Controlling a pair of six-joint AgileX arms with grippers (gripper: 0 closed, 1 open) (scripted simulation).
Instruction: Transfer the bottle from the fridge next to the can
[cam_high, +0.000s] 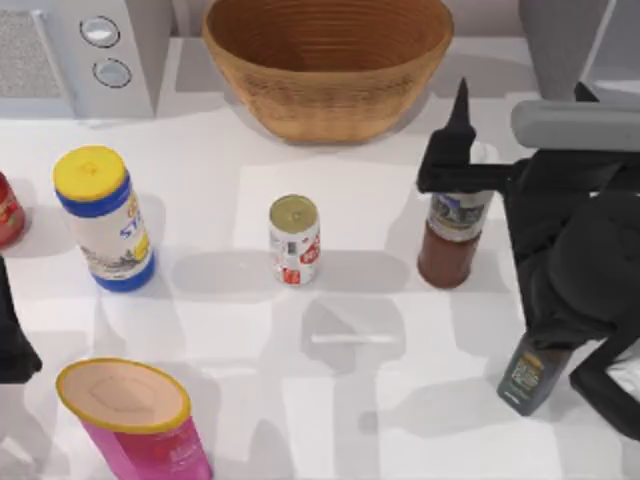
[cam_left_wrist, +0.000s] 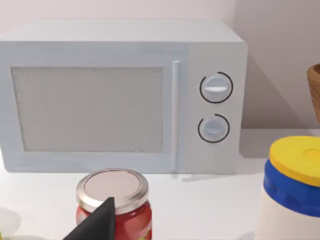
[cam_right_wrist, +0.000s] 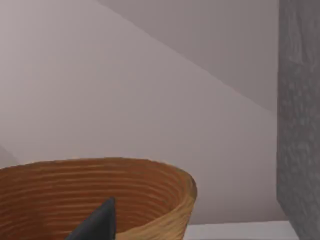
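One gripper works, the right gripper (cam_high: 458, 178) off the bottle (cam_high: 449, 243), which stands well right of the can (cam_high: 294, 239); leave it standing there and draw the gripper away.

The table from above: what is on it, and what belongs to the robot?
bottle: one, reddish-brown, right of centre
can: one, white and red, centre
basket: one, tan, back centre
canister: one, white, yellow lid, left
microwave: one, light grey, back left
jar: one, red, left edge
pink tub: one, front left
small bottle: one, dark olive, right
fridge: one, dark grey, back right
right pincer: black, empty, near the bottle's top
left pincer: black, by the jar
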